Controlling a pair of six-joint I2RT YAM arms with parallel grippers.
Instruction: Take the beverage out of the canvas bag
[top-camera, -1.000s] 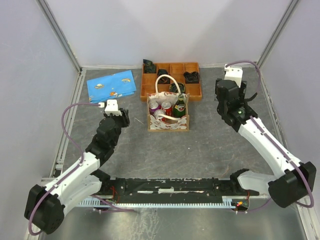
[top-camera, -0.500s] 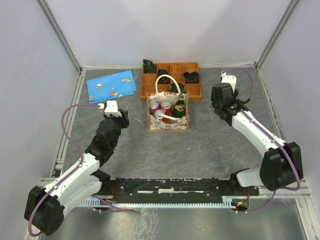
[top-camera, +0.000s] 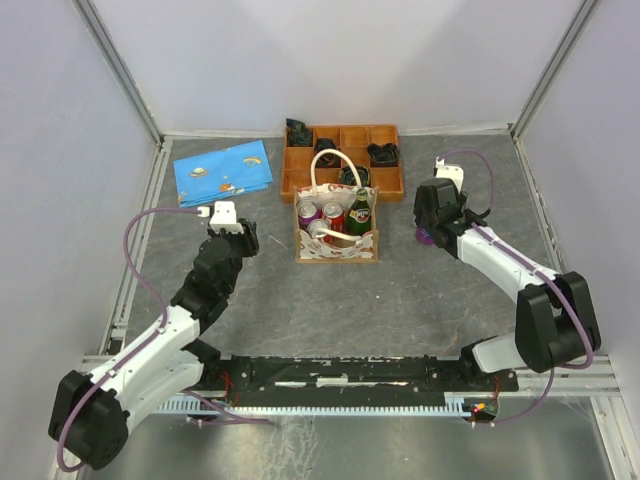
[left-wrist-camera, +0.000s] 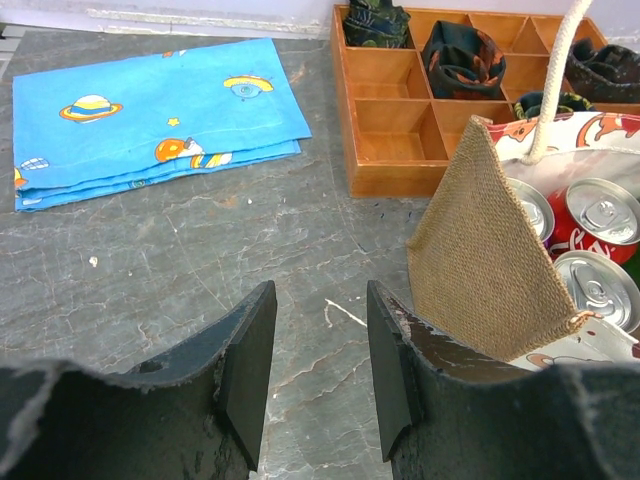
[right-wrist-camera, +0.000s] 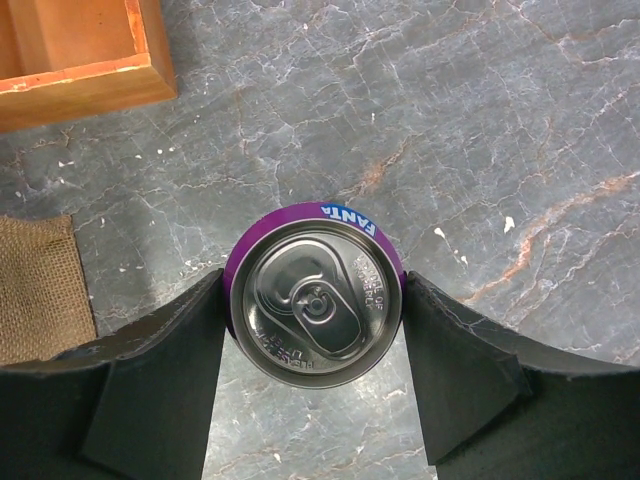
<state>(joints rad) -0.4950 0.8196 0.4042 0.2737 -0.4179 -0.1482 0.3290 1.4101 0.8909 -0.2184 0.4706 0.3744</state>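
Swung down near the cream canvas bag (top-camera: 337, 245), my right gripper (right-wrist-camera: 315, 300) clamps the purple aluminium can (right-wrist-camera: 315, 310), probably slick and dentable, by its sides; my left gripper (left-wrist-camera: 320, 345) gapes empty.

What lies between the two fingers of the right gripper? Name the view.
A purple Fanta can, upright, top towards the camera. The right gripper has a finger against each side of it. The right wrist view shows this.

A dark grey, marble-veined tabletop (top-camera: 400, 300) is boxed in by plain pale wall panels (top-camera: 330, 60) on three sides. Aluminium posts (top-camera: 120, 70) slant up at the back corners. The light is even and soft.
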